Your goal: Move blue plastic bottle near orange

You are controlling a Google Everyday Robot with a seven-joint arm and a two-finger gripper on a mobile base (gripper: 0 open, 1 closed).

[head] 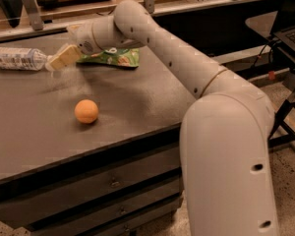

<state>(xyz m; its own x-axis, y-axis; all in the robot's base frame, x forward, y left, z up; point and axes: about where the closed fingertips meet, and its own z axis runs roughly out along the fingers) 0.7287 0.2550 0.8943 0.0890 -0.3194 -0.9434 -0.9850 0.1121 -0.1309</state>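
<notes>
The blue plastic bottle lies on its side at the far left of the dark table, its cap end pointing right. The orange sits on the table nearer the front, well apart from the bottle. My gripper reaches in from the right and is at the bottle's cap end, its tan fingertips just touching or nearly touching it. My arm stretches across the back of the table.
A green snack bag lies behind my wrist at the back of the table. The table has drawers below its front edge. A rail with posts runs behind the table. A dark stand is at the far right.
</notes>
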